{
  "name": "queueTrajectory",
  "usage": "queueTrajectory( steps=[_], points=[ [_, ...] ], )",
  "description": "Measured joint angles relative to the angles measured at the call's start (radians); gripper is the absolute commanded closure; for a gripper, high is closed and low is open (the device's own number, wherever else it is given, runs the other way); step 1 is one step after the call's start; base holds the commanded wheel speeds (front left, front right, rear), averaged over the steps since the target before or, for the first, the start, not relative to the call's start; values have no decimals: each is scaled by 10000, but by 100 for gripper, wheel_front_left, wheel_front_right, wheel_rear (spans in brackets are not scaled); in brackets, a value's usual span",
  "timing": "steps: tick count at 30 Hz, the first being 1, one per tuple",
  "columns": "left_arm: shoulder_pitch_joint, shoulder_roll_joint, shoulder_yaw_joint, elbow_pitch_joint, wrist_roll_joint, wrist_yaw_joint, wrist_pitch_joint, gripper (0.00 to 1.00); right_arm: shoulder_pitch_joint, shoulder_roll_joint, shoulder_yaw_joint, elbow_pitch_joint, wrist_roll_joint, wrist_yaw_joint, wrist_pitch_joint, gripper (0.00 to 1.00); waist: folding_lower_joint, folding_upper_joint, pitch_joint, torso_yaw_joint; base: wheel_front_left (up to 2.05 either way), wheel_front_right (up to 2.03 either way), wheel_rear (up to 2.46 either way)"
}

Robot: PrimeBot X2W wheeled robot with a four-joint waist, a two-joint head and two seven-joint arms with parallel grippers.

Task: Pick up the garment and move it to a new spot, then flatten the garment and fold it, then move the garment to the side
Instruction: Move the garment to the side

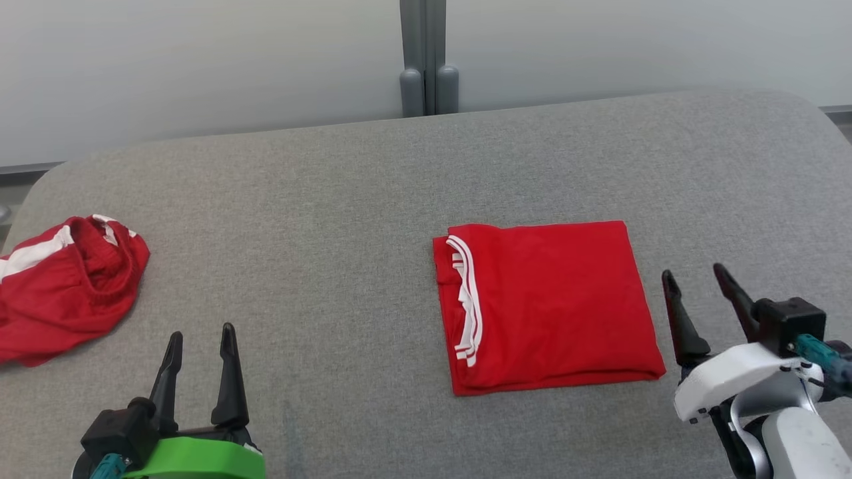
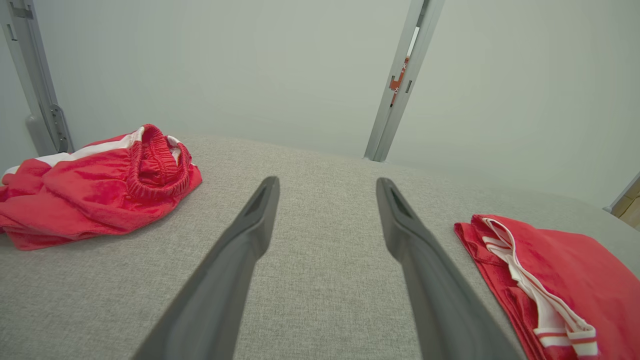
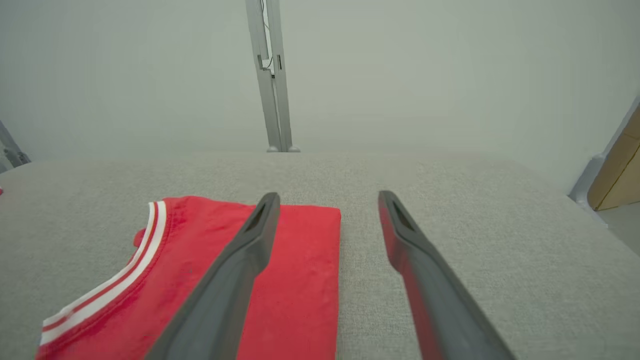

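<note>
A red garment (image 1: pixel 552 306) with white-striped trim lies folded in a neat rectangle on the grey padded table (image 1: pixel 373 186), right of centre. It also appears in the left wrist view (image 2: pixel 560 280) and in the right wrist view (image 3: pixel 295 280). My right gripper (image 1: pixel 695 283) hovers open just off the folded garment's right edge, empty. Seen from its own wrist (image 3: pixel 327 200), its left finger overlaps the garment's edge. My left gripper (image 1: pixel 203 339) stands open and empty near the front left (image 2: pixel 327 185), over bare table between the two red pieces.
Crumpled red shorts (image 1: pixel 63 286) with white stripes and an elastic waistband lie at the table's left edge, also in the left wrist view (image 2: pixel 100 185). A grey post (image 1: pixel 427 60) stands behind the table against a pale wall. Bare table stretches behind the garment.
</note>
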Motion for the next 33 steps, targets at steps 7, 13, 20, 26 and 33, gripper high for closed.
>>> queueTrajectory(
  steps=[7, 13, 20, 26, 33],
  points=[
    [-84, -2, -109, -23, 4, -10, 0, 0, -1014, -347, 44, 1014, 702, -6, 2738, 0, 0, 0, 236, 161, 0, 0, 0],
    [-302, -4, -207, -13, 29, -52, 0, 0, -1708, -520, -29, 2305, 1133, -4, 4240, 0, 0, 0, 577, 457, 0, 0, 0],
    [-418, -4, -184, -96, 63, -69, 0, 0, -2428, -754, 238, 3475, 1367, -4, 4796, 0, 0, 0, 929, 833, 0, 0, 0],
    [-514, -4, -211, -100, 81, -81, 0, 0, -3011, -784, 849, 4543, 1868, -10, 5271, 0, 0, 0, 1187, 1004, 0, 0, 0],
    [-578, -4, -199, -155, 150, -92, 0, 0, -3731, -1448, 2240, 4849, 2186, 2, 5768, 100, 0, 0, 1275, 777, 0, 0, 0]
  ],
)
